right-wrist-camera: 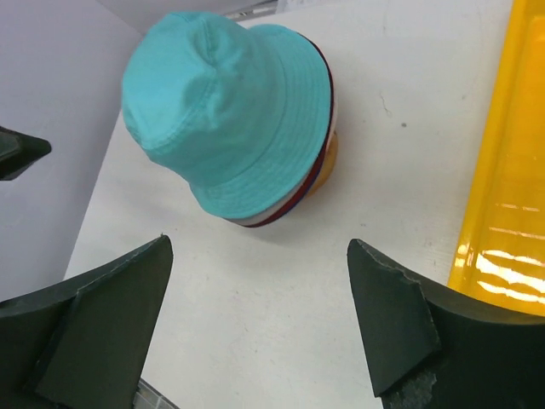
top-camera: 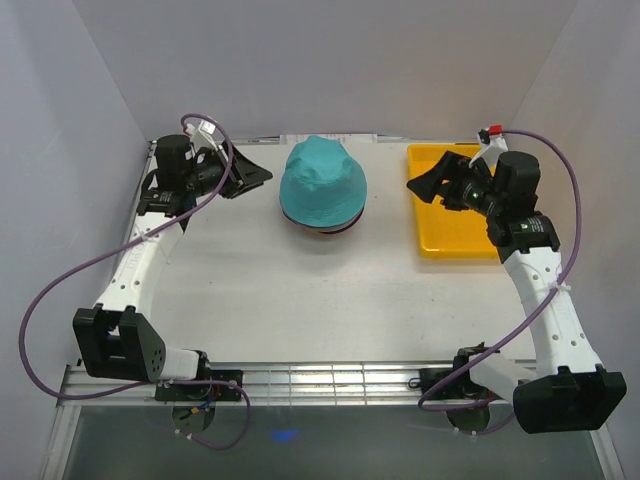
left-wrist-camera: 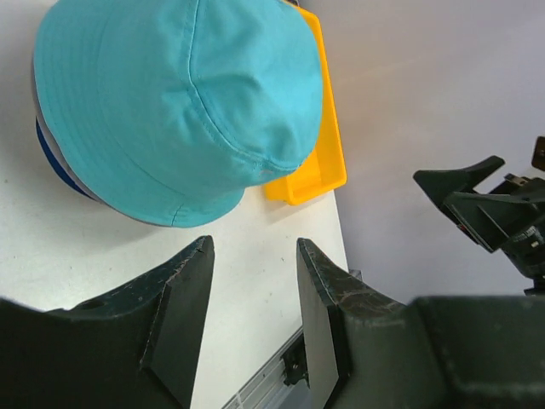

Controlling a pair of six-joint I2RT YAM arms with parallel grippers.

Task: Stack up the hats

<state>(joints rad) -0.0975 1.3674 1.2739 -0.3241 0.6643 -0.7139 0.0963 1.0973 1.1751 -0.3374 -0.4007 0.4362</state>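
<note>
OBSTACLES: stacked hats at back centre; yellow tray at back right | FREE: bare table strip between hats and tray, wide near half in front | LIMITS: walls left, right, behind

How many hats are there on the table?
4, all in one pile mid-table: the teal hat on top; brim edges of a grey hat, dark red hat and blue hat peek out beneath. More could hide underneath.

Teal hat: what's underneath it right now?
Beneath the teal hat, brim edges show: grey hat, blue hat, dark red hat, plus part of a wooden stand. Crowns and the stand's rest are covered.
</note>
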